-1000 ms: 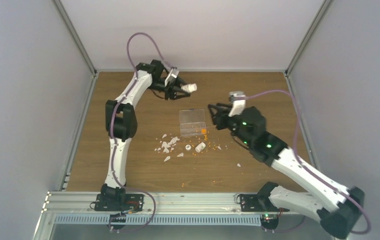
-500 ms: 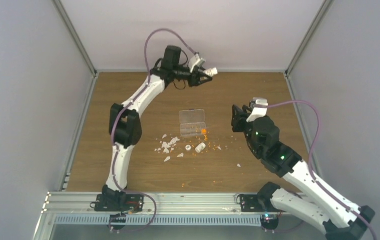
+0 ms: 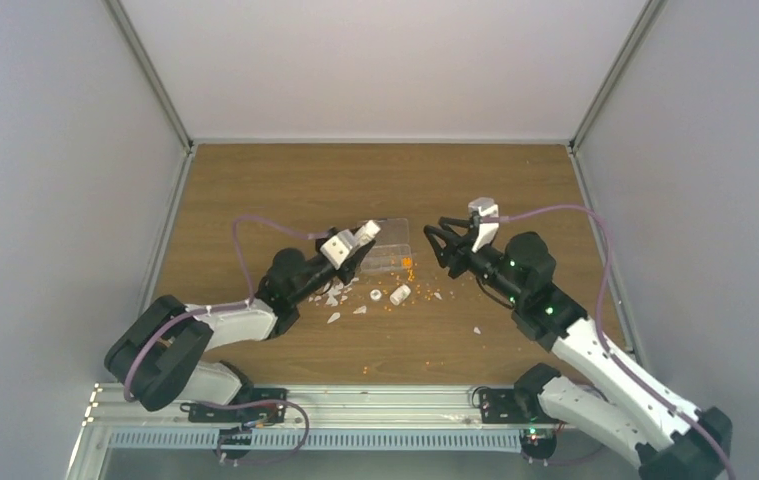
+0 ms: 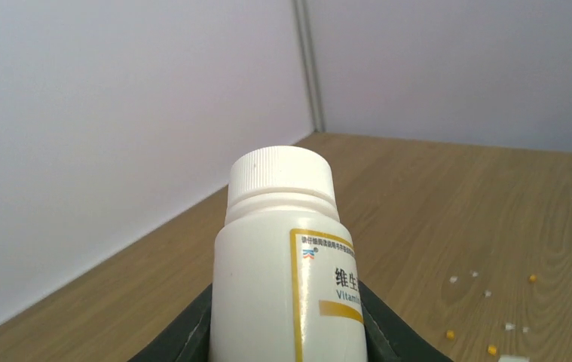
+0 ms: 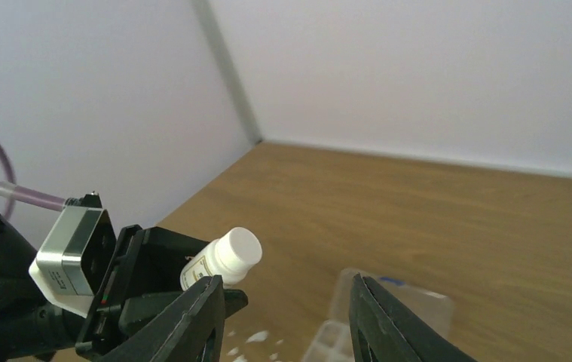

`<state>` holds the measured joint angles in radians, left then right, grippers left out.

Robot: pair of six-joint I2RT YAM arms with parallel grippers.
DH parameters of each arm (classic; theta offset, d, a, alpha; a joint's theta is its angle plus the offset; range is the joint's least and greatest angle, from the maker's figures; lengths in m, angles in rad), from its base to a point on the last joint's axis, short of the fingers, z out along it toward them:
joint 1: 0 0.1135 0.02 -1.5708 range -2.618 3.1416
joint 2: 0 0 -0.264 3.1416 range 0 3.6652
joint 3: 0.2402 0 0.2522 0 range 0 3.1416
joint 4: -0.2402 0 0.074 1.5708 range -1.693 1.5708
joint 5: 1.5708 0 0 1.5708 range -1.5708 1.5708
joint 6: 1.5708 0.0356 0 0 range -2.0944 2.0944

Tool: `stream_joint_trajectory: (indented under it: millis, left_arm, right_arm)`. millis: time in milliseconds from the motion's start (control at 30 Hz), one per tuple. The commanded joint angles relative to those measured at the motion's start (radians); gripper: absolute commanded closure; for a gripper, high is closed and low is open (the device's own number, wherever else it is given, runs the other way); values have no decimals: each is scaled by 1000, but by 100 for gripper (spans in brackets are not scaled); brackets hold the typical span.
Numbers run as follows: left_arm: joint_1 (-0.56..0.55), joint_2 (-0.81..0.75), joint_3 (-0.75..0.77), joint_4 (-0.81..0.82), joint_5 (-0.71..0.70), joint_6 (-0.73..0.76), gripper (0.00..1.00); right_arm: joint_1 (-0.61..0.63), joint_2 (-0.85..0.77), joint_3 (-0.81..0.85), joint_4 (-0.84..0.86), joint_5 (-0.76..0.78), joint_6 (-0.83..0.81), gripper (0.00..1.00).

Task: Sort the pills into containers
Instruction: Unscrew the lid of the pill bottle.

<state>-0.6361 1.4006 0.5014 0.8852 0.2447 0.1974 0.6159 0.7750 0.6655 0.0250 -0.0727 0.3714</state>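
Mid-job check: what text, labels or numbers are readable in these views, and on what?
"维生": large print on the label of the white bottle, cut off by the curve.
"Vitami": beneath it, likewise cut off.
Small Chinese line at the label's top: too small to read.
Marking on the silver camera block: blurred.

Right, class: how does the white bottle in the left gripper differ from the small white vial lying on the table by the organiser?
The held bottle is clamped, tilted, in the left gripper; the table vial lies loose on its side among scattered pills. The held bottle's cap is on; a loose cap lies beside the table vial. Both are white cylinders.
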Motion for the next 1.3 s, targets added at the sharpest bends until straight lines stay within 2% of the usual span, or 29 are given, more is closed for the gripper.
stream_joint_trajectory:
  millis: [0, 133, 233, 433, 600, 967, 1267]
  left_arm:
    - [0, -82, -223, 481, -176, -2, 100]
    - [1, -68, -359, 745, -221, 10, 100]
    - [2, -48, -393, 833, -231, 21, 100]
    - [6, -73, -378, 781, -173, 9, 100]
    - [6, -65, -360, 746, -166, 1, 100]
    - [6, -91, -346, 682, -152, -2, 100]
    - [6, -86, -323, 646, -127, -11, 100]
  right_arm:
    - [-33, 83, -47, 202, -362, 82, 0]
    - [-33, 204, -55, 389, -539, 177, 0]
    - [-23, 313, -6, 444, -589, 208, 0]
    - [32, 489, 116, 412, -546, 201, 0]
    - [56, 562, 197, 392, -555, 184, 0]
    - [92, 660, 282, 368, -598, 189, 0]
    - [126, 671, 302, 348, -605, 174, 0]
